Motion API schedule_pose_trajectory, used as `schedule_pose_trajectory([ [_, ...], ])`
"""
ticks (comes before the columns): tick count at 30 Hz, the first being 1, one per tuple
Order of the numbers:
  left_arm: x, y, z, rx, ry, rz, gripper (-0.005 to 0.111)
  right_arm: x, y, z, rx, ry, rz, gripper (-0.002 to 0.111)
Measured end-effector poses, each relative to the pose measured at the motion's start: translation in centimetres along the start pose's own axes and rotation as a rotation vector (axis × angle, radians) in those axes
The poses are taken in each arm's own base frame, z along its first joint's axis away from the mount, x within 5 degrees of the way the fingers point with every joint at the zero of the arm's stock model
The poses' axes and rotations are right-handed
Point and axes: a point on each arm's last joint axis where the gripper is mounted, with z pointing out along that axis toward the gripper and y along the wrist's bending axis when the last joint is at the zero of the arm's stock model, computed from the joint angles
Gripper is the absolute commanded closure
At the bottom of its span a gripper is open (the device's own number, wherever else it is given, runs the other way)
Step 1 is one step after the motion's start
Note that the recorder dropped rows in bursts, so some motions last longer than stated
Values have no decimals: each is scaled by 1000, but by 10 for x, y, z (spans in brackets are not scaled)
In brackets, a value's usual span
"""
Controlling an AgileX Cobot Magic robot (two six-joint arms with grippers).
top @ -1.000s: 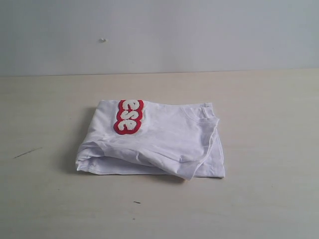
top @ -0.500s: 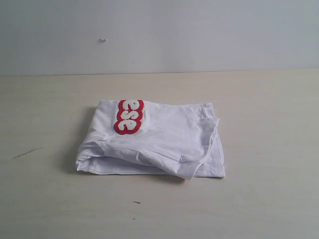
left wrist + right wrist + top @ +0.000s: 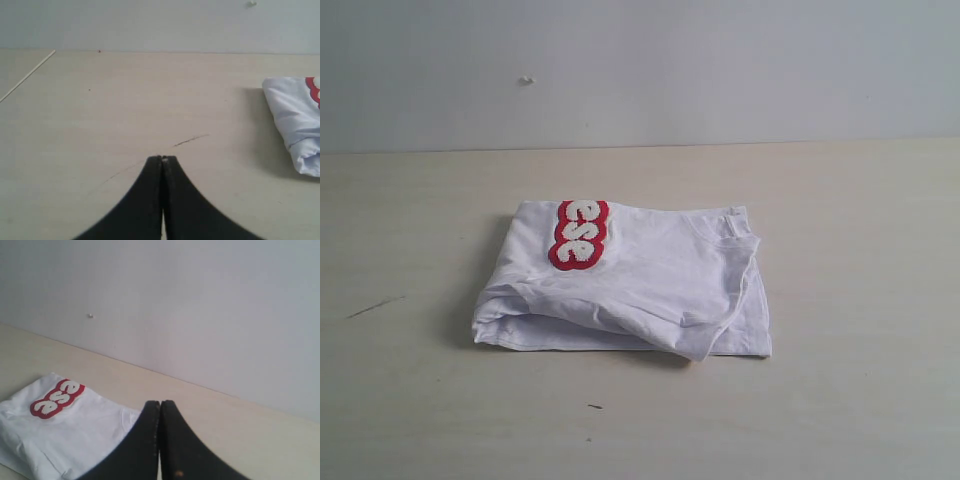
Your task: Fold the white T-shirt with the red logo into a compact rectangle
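The white T-shirt lies folded into a lumpy rectangle at the middle of the table, its ribbed collar on the right side. Part of the red logo shows on top near the far left corner. Neither arm appears in the exterior view. My left gripper is shut on nothing, well away from the white T-shirt, whose edge shows at the side of the left wrist view. Shut and holding nothing as well, my right gripper hangs beside the white T-shirt, with the red logo in sight.
The pale wooden table runs back to a plain grey wall. A thin dark scratch marks the tabletop left of the shirt, and a small dark speck lies in front of it.
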Motion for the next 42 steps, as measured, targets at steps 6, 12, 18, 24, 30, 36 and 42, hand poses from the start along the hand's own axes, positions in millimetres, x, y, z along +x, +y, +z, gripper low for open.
schedule_pose_trajectory([
  [6,0,0,0,0,0,0,107,26,4,-22,62,-53,21,108],
  [12,0,0,0,0,0,0,107,57,8,-35,129,-99,75,108],
  [18,0,0,0,0,0,0,107,89,9,-34,189,-122,103,108],
  [24,0,0,0,0,3,0,107,107,5,-27,244,-113,122,108],
  [30,1,0,0,0,8,0,107,124,-1,-21,313,-150,147,108],
  [36,1,0,0,0,9,0,107,117,-6,-24,373,-225,101,108],
  [42,1,0,0,0,9,0,107,126,-5,-23,363,-124,152,108],
])
